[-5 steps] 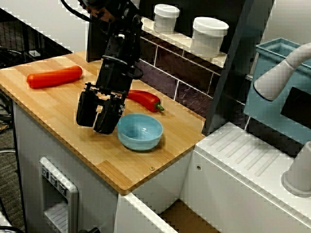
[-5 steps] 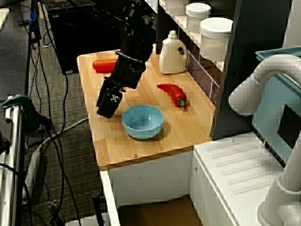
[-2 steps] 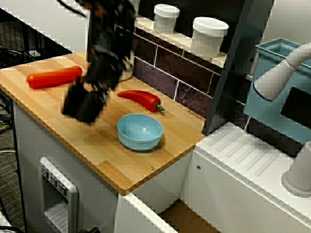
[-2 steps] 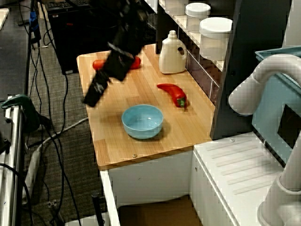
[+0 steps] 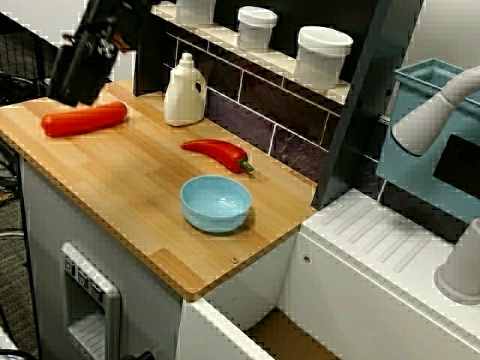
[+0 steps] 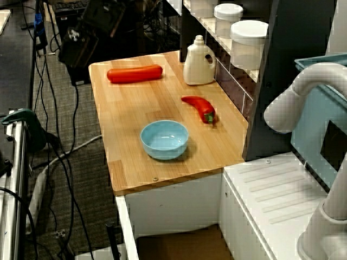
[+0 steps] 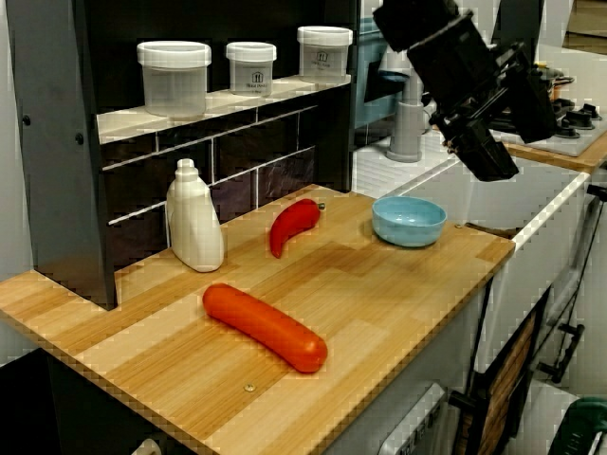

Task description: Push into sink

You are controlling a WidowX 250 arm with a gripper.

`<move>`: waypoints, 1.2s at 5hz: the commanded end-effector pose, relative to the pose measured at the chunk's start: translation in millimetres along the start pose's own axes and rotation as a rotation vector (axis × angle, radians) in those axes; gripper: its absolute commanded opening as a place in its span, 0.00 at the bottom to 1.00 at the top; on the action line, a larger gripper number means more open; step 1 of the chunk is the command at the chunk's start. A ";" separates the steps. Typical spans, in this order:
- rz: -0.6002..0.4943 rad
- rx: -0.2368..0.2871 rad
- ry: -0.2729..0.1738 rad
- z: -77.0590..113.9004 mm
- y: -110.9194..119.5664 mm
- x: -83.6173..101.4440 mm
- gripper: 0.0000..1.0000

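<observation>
The light blue bowl [image 5: 216, 202] [image 6: 164, 139] [image 7: 409, 220] sits upright and empty on the wooden counter [image 5: 127, 187], near the edge that borders the sink. Only a strip of the sink [image 5: 274, 334] [image 6: 179, 244] shows, low in the frame, with a brownish floor and white walls. My black gripper [image 5: 73, 88] [image 6: 76, 50] [image 7: 493, 161] hangs in the air over the counter's front edge, up and to the side of the bowl and above the level of the red sausage. It is blurred and dark, so its jaws cannot be read. Nothing is seen in it.
A red sausage [image 5: 84, 118], a white bottle [image 5: 184, 91] and a red chili pepper [image 5: 217, 154] lie on the counter. White jars [image 5: 324, 54] stand on the back shelf. A ribbed drainboard [image 5: 390, 247], a grey faucet [image 5: 439, 112] and a teal bin [image 5: 420, 127] are at the right.
My gripper has risen from just left of the bowl and moved a little way toward the counter's front edge. The bowl has not moved. The white bottle is now uncovered.
</observation>
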State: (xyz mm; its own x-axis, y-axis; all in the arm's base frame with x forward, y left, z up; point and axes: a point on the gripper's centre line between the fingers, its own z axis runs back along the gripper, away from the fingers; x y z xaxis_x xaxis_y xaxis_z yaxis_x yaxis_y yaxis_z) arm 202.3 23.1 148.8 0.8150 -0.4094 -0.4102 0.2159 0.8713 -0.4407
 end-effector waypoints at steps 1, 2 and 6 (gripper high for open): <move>0.054 0.086 -0.429 -14.3 37.3 27.0 1.00; 0.174 0.157 -0.526 -17.0 40.9 46.4 1.00; 0.168 0.175 -0.663 13.9 17.8 65.8 1.00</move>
State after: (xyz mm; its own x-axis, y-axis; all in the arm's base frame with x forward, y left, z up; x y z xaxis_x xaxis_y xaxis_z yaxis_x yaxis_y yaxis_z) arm 261.0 9.0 113.9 0.9944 -0.0485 0.0936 0.0723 0.9600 -0.2705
